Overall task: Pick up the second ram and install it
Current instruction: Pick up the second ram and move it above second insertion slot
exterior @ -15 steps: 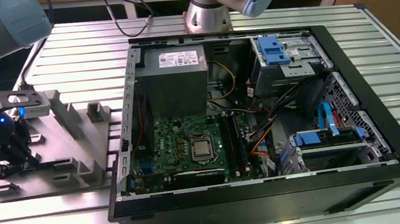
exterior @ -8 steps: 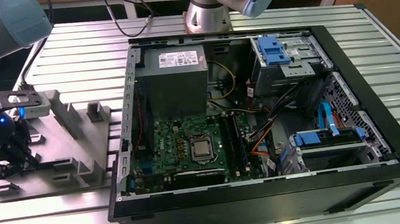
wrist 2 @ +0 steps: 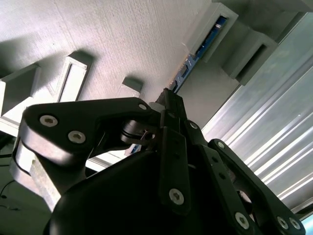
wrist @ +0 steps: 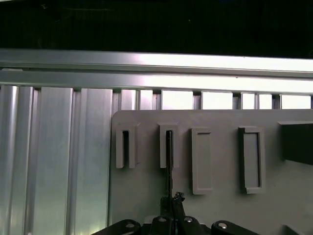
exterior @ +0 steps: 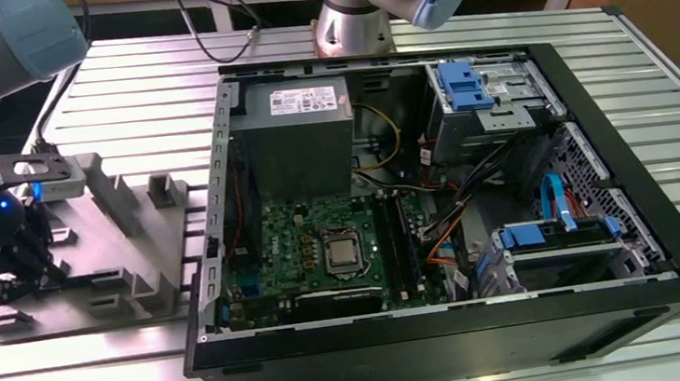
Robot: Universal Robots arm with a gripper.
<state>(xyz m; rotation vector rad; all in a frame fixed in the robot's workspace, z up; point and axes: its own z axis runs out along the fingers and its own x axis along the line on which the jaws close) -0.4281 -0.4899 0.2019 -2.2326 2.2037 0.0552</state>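
The second ram (wrist 2: 195, 55) is a thin blue-edged stick standing on edge in the slotted posts of a grey holder plate (exterior: 118, 221), at the exterior view's left, outside the computer case. In the first wrist view the second ram (wrist: 169, 161) is a dark line running from a slot post down to my gripper (wrist: 171, 208). My gripper (wrist 2: 167, 100) has its black fingers closed together on the stick's near end. In the exterior view my gripper (exterior: 9, 283) sits low over the plate's near-left corner, with the second ram (exterior: 80, 280) reaching out from it.
An open black computer case (exterior: 642, 217) lies on the ribbed metal table (exterior: 117, 81), with the green motherboard (exterior: 307, 240), a grey power supply (exterior: 296, 124) and blue drive bays (exterior: 467, 85) inside. Another arm's base (exterior: 355, 20) stands behind the case. Several other posts rise from the holder plate.
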